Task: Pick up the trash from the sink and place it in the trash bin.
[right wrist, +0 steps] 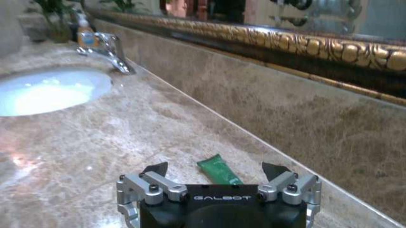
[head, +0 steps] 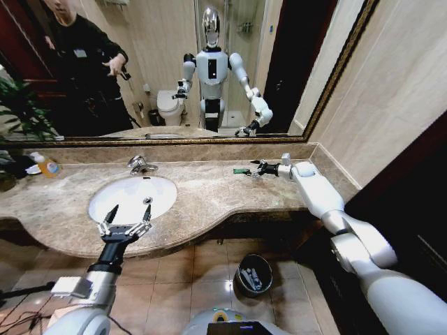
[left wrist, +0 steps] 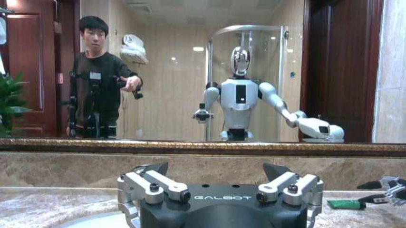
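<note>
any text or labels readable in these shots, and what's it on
"GALBOT": white letters on the black body of the left gripper, which hangs open at the front rim of the sink.
"GALBOT": the same mark on the right gripper, open over the green piece on the countertop.
The orange-yellow bottle bears a label too small to read.
The green piece shows no legible print.

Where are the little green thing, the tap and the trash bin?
green piece (right wrist: pixel 219 171), right wrist view, middle of its flat body.
faucet (head: pixel 138 165), head view, chrome base by the sink.
trash bin (head: pixel 242 266), head view, shiny rim.
</note>
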